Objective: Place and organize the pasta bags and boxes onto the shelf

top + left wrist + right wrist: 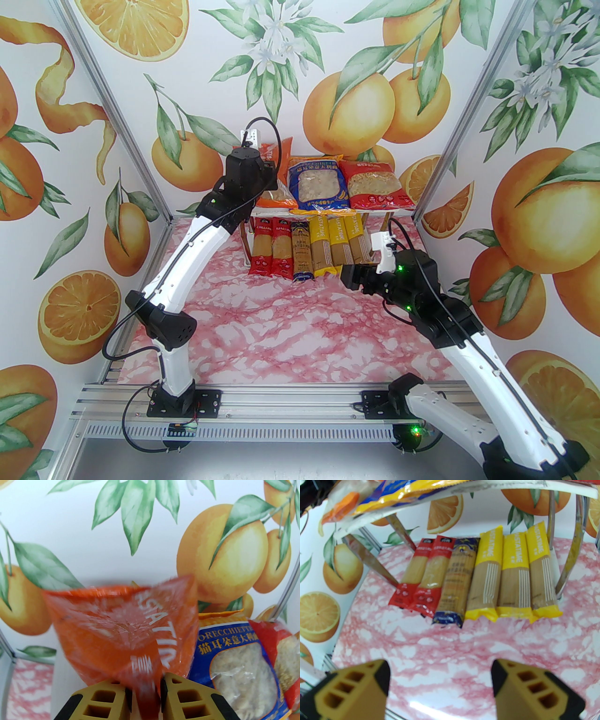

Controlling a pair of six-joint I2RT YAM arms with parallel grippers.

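Orange bag (pixel 121 630) sits between left hand's (pixel 145 686) barely parted fingers (pixel 187 698) — grip unclear — right hand (pixel 440 669) wide open.

Orange bag (pixel 112 625), pink-marbled table (pixel 281 337)

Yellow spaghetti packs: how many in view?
3, side by side under the top board: left pack beside the dark blue pack, middle pack, right pack. None seems hidden.

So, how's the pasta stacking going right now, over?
Left pincer straddling edge of orange plastic bag on top of white chrome-legged shelf, grip unclear. Right pincer open, empty, over pink marbled table. Blue windowed bag close beside the orange one.
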